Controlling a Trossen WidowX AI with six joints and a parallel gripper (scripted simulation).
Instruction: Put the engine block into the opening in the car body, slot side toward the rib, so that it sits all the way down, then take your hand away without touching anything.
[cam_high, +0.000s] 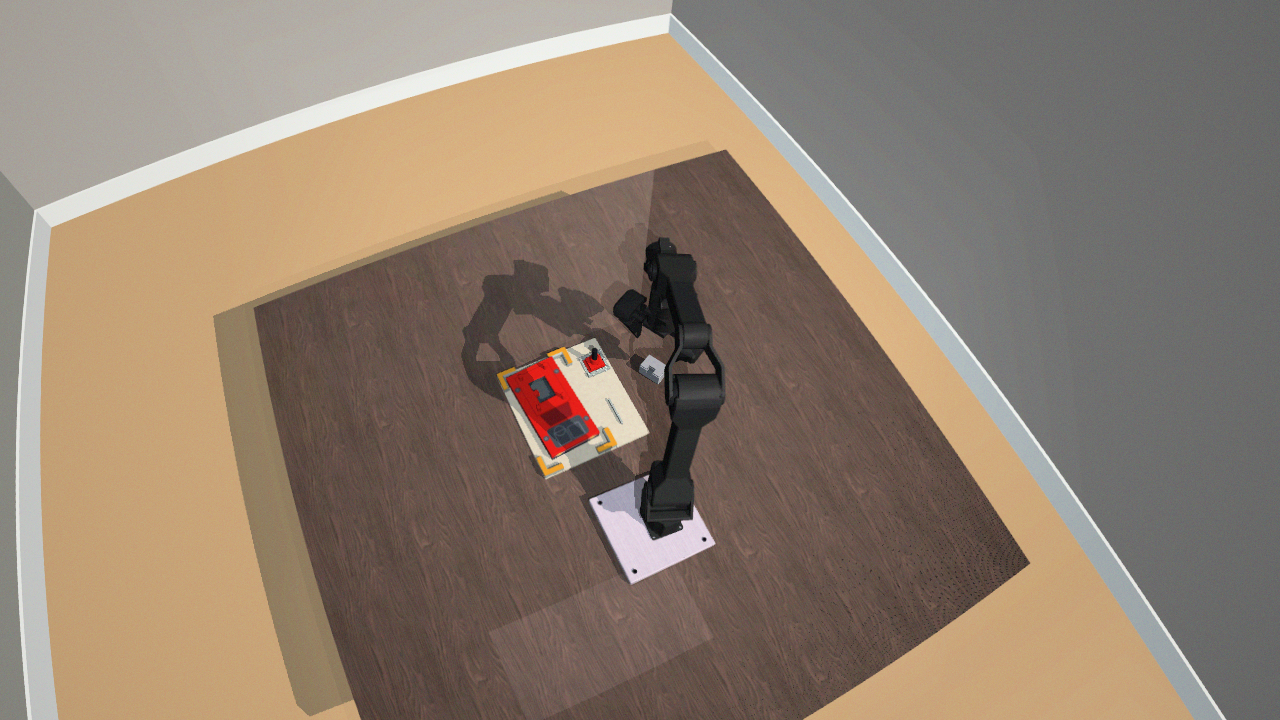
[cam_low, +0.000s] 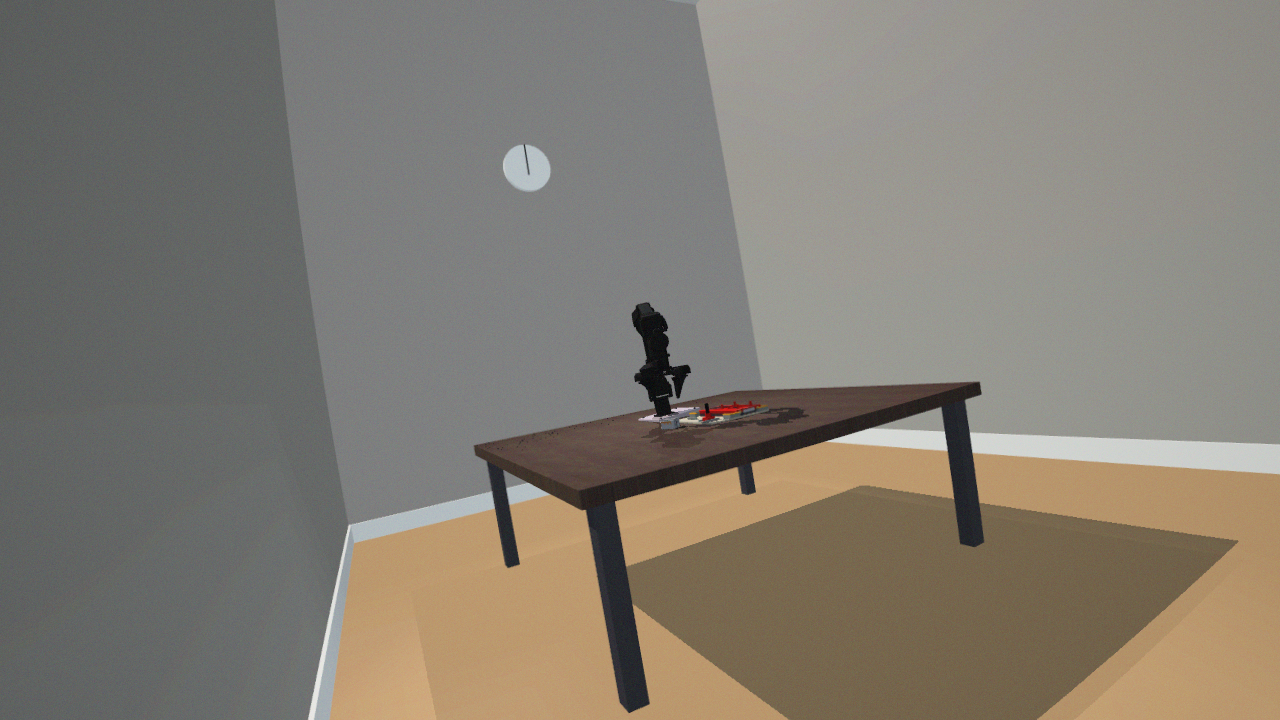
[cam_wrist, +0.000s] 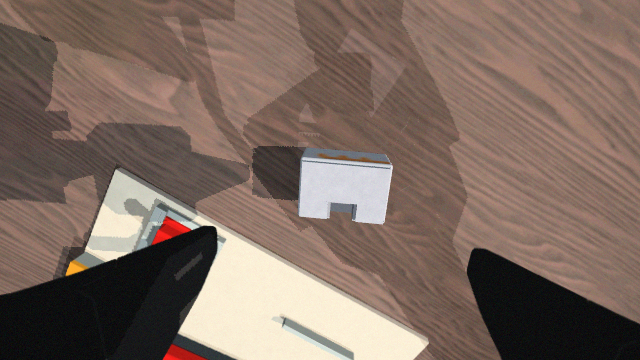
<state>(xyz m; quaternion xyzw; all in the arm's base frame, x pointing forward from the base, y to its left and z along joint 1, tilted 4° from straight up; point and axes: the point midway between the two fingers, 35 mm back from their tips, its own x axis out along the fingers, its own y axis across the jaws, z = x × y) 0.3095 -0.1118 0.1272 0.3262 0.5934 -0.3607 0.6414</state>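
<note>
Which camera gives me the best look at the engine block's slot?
Wrist view: the engine block fills mid-frame, slot notch facing the open gripper. Top view shows it tiny beside the arm; in the exterior view I cannot make it out.

Engine block (cam_wrist: 345, 188) stands apart from the board (cam_wrist: 280, 290), reachable all around.

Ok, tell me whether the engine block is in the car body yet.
Out. The engine block lies on the table beside the board, under the open, empty tool.

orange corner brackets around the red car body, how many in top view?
4, one at each corner of the red car body: far-left, far-right, near-right, near-left. None appear hidden there.
</note>
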